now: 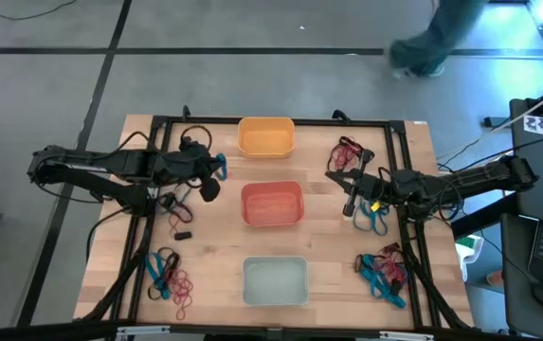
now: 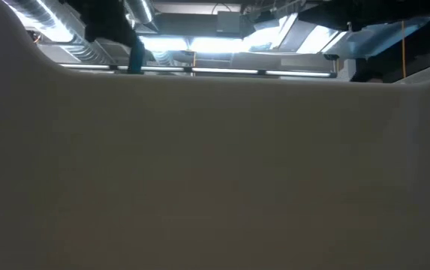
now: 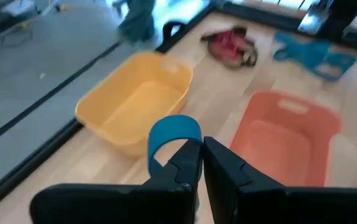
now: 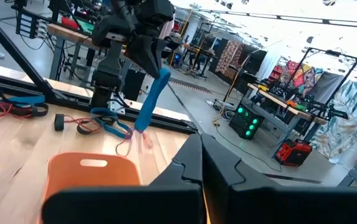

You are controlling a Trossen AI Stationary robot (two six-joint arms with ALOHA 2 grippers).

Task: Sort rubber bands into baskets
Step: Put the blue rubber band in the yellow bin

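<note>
No brand, label or writing can be read anywhere. The tabletop (image 1: 214,237) is pale wood planks inside a black frame, on a grey floor with dark lines; a person's legs (image 1: 432,43) pass beyond it. Three baskets sit in a row down the middle: yellow basket (image 1: 266,135), red basket (image 1: 272,204), pale basket (image 1: 275,281). The left end effector (image 3: 200,163) is pinching a blue rubber band (image 3: 173,134), raised to the left of the yellow and red baskets. The right end effector (image 1: 350,194) is pressed together, holding nothing, beside the red basket. Loose rubber bands (image 1: 170,277) lie in heaps near the tabletop's corners.
</note>
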